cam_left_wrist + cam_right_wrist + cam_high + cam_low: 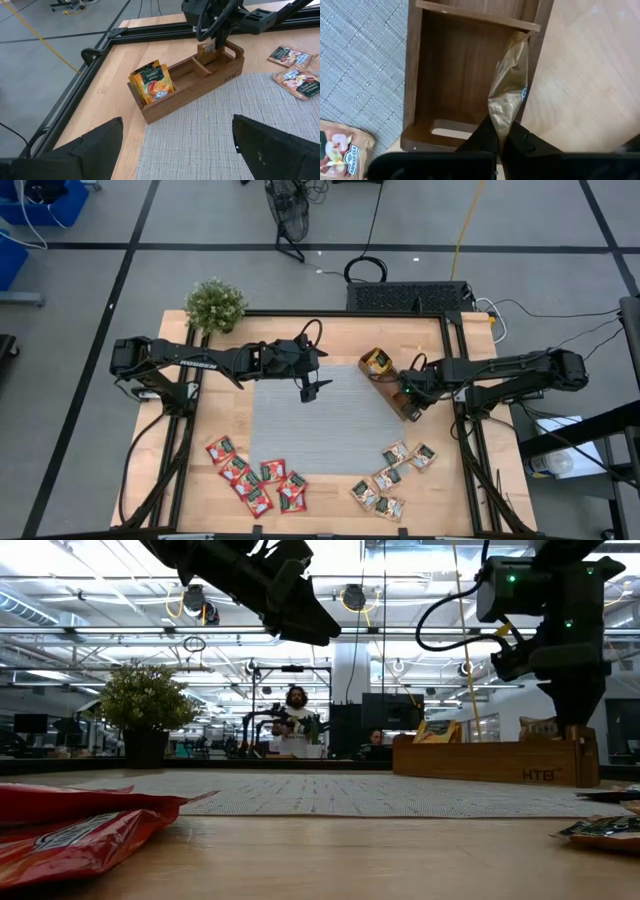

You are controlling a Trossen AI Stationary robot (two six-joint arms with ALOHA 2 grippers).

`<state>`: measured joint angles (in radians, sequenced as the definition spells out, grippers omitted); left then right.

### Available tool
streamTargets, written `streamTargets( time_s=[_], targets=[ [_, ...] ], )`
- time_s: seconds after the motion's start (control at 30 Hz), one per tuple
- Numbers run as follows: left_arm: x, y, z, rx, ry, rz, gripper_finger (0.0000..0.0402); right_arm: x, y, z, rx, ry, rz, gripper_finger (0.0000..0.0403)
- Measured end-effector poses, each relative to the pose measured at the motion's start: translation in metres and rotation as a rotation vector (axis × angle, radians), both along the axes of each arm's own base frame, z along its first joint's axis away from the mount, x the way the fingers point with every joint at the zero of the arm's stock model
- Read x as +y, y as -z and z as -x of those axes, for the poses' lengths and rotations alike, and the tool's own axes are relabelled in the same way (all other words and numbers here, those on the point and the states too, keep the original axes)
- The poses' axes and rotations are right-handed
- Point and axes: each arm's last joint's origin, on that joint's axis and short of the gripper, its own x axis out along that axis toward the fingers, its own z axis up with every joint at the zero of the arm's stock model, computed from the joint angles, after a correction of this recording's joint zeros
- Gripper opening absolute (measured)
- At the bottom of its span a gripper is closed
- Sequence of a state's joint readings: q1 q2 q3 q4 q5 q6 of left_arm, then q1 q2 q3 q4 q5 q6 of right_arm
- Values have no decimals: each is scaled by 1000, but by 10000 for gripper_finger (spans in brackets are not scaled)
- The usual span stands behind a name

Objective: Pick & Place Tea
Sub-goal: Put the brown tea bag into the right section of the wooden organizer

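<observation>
The right hand [498, 136] was pinched shut on a pale tea sachet [509, 85], holding it upright in the end compartment of the wooden tray [220, 75], whose side carried the letters "HTB". The opposite end compartment held orange-yellow sachets [152, 82] labelled "MANGO". The left hand [309, 392] hovered open and empty over the grey mat [310, 430], while red sachets [255, 478] and pale ones [392, 477] lay on the tabletop [330, 510] at the mat's near edge.
</observation>
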<state>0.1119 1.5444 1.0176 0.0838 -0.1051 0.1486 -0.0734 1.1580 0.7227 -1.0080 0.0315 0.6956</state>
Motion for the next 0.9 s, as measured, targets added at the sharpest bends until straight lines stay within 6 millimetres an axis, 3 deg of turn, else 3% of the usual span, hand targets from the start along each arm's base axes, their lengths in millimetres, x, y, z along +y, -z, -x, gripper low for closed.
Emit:
streamTargets(
  time_s=[0.3, 0.7, 0.9],
  targets=[
    [0, 0, 0, 0, 0, 0, 365, 0, 2, 1, 14, 19, 18, 7],
    [0, 0, 0, 0, 0, 0, 365, 0, -2, 6, 8, 73, 16, 134],
    [0, 0, 0, -1, 0, 0, 365, 0, -9, 12, -41, 125, 15, 167]
  ],
)
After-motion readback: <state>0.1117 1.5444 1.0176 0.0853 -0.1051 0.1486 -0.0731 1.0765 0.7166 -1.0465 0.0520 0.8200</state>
